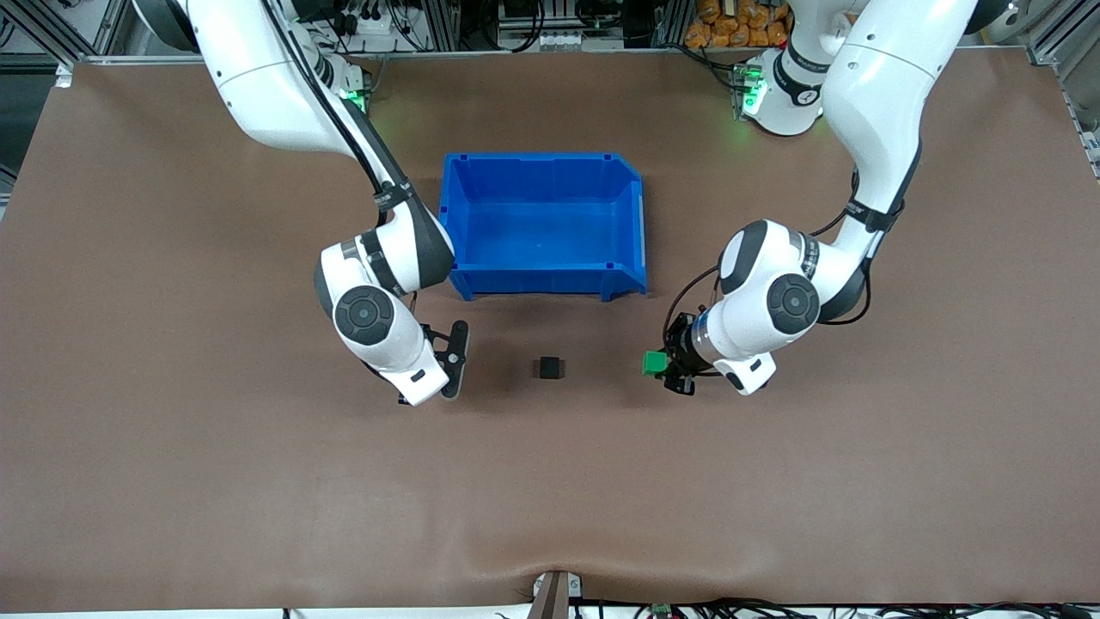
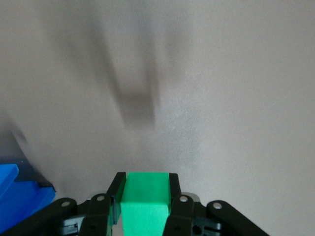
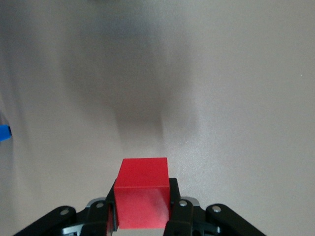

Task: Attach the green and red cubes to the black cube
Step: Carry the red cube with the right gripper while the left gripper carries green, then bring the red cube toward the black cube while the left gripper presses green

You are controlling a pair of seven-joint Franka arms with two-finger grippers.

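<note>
Left tool [image 1: 663, 371] pinches green cube [image 1: 655, 363]; right tool [image 3: 142, 209] pinches red cube [image 3: 142, 191]. Off-centre approach could shove black cube [image 1: 548, 368] across tabletop [image 1: 550, 481].

A bright green cube [image 1: 655, 363], a red cube [image 3: 143, 191], a matte black cube [image 1: 548, 368], a blue bin [image 1: 541, 279], and a plain brown bench [image 1: 172, 481].

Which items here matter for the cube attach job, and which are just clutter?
In the job:
- green cube, clamped in the left gripper
- red cube, clamped in the right gripper
- black cube, on the table between both grippers

Just there:
- blue bin, farther from the front camera than the black cube; nothing visible inside
</note>
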